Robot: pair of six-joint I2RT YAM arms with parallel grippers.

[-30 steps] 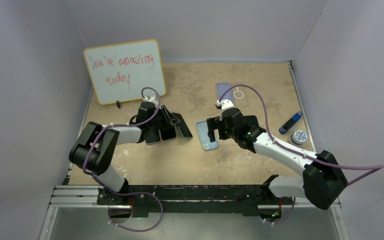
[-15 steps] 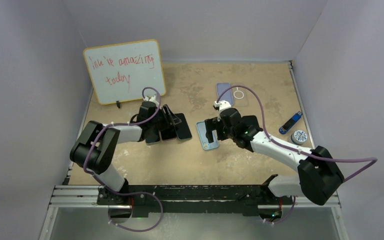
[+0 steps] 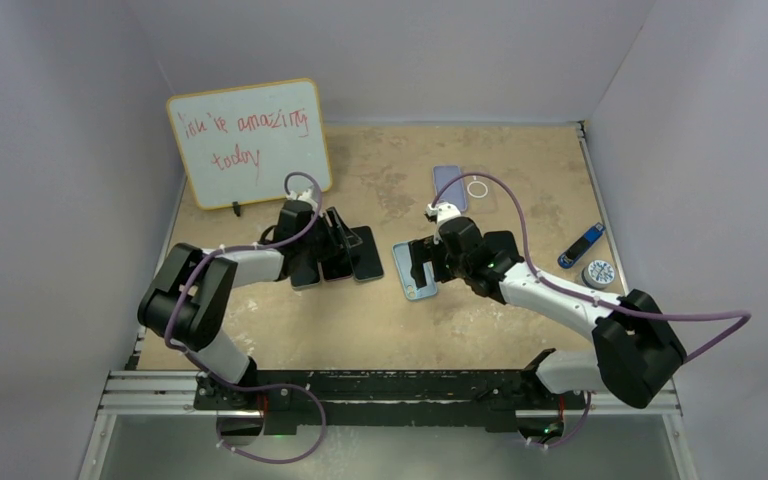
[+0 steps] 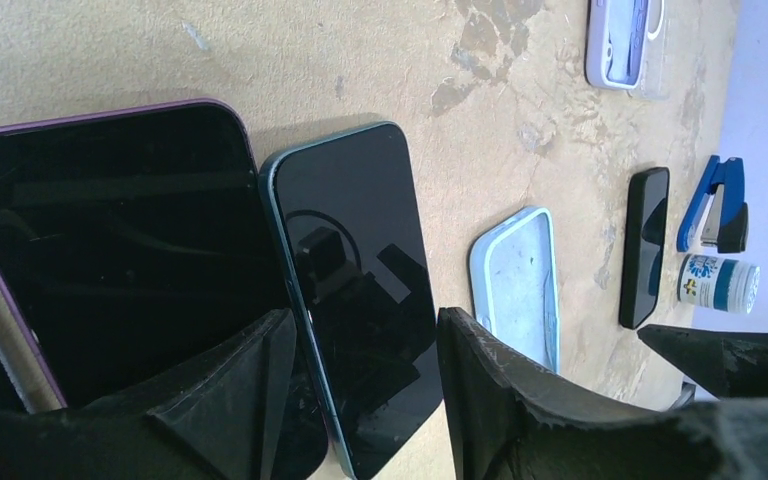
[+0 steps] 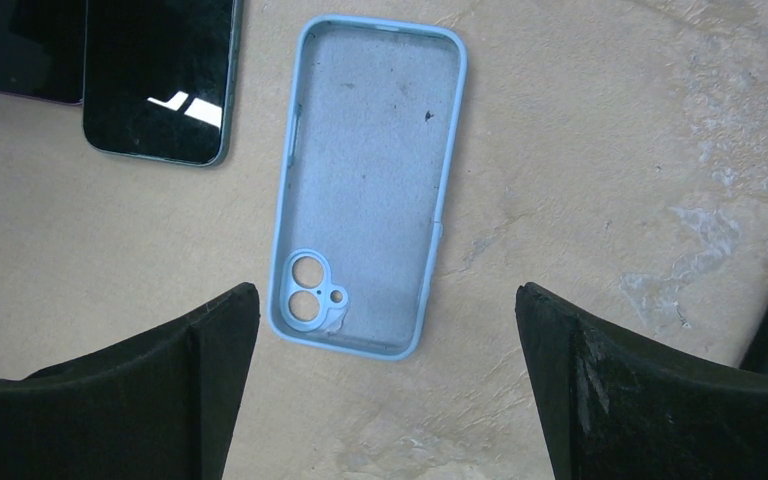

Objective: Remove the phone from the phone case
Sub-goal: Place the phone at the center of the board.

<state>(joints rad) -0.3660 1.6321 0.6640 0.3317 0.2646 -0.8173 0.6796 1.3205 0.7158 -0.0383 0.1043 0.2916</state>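
Note:
The empty light blue phone case (image 5: 370,180) lies open side up on the table, also seen in the top view (image 3: 415,275). My right gripper (image 5: 390,385) hangs open just above its camera end, touching nothing. A teal-edged phone (image 4: 360,290) lies screen up beside a purple-edged phone (image 4: 110,250). My left gripper (image 4: 360,400) is open, one finger on each side of the teal phone's near end. In the top view the left gripper (image 3: 345,245) is over the row of phones (image 3: 335,262), and the right gripper (image 3: 422,268) is over the blue case.
A whiteboard (image 3: 248,140) stands at the back left. A purple case and a clear case with a white ring (image 3: 478,188) lie at the back. A blue stapler (image 3: 580,245) and a small jar (image 3: 598,273) sit at the right. A black slab (image 4: 645,245) lies right of the blue case.
The teal-edged phone has gone from tilted to flat beside the other phones as the left gripper eased back. The right arm has shifted slightly left over the blue case.

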